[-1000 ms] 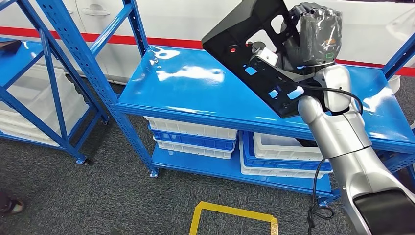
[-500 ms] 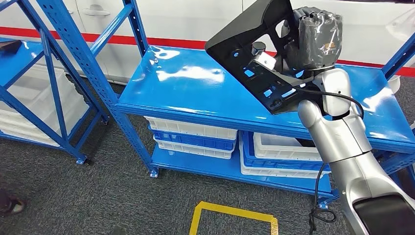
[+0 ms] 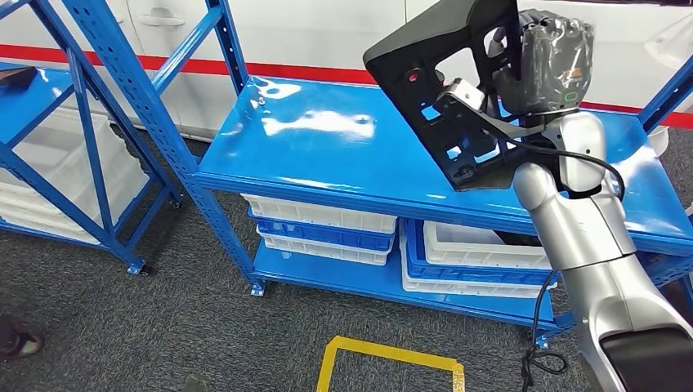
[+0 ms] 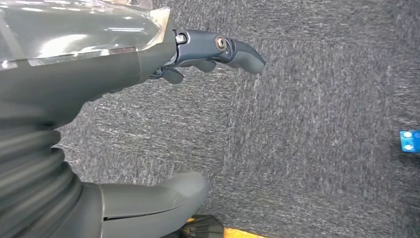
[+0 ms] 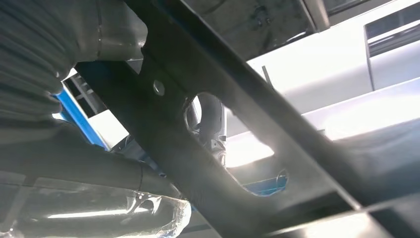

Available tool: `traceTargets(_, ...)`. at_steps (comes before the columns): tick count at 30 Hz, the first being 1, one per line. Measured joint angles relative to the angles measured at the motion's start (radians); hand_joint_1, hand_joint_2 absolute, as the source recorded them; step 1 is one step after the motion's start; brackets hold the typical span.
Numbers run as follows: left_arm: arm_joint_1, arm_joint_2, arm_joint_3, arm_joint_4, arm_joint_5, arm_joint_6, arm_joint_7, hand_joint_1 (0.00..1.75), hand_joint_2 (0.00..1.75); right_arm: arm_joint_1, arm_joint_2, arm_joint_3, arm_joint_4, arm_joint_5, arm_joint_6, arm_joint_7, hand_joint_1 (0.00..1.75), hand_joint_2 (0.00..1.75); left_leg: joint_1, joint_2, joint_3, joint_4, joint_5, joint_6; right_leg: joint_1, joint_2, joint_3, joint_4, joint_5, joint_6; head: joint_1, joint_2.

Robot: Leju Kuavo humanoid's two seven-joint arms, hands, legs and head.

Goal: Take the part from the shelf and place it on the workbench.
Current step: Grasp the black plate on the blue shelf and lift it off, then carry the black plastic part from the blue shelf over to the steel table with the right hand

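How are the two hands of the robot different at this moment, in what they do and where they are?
The right hand grips the black part and holds it tilted in the air above the blue workbench; the left hand holds nothing. The right hand's fingers are closed on the part, while the left hand's fingers are spread over grey carpet. Both wear a clear plastic cover.

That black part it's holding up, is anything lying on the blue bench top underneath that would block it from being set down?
Nothing visible does. The right hand holds the black part tilted in the air above the blue bench top, whose glossy surface shows only reflections.
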Motion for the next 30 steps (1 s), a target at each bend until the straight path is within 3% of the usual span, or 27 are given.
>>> traceTargets(7, 0.0, 0.003, 0.001, 0.0, -0.016, -0.014, 0.06, 0.0, 1.75, 0.01, -0.028, -0.02, -0.015, 0.001, 0.003, -0.002, 1.52, 1.75, 0.0, 0.0, 0.0, 0.0, 0.0, 0.0, 0.0, 0.0, 0.0, 0.0, 0.0, 0.0, 0.0, 0.0)
traceTargets(24, 0.0, 0.005, 0.001, 0.0, -0.017, -0.02, 0.067, 0.0, 1.75, 0.018, -0.043, -0.028, -0.023, 0.001, 0.003, -0.002, 1.52, 1.75, 0.0, 0.0, 0.0, 0.0, 0.0, 0.0, 0.0, 0.0, 0.0, 0.0, 0.0, 0.0, 0.0, 0.0)
traceTargets(30, 0.002, 0.006, 0.006, 0.0, 0.004, -0.071, 0.132, 0.0, 1.75, 0.019, -0.045, -0.027, -0.021, -0.01, 0.021, -0.024, 1.52, 1.75, 0.0, 0.0, -0.001, 0.0, -0.001, 0.0, -0.001, 0.0, 0.0, 0.0, 0.0, 0.0, 0.0, 0.0)
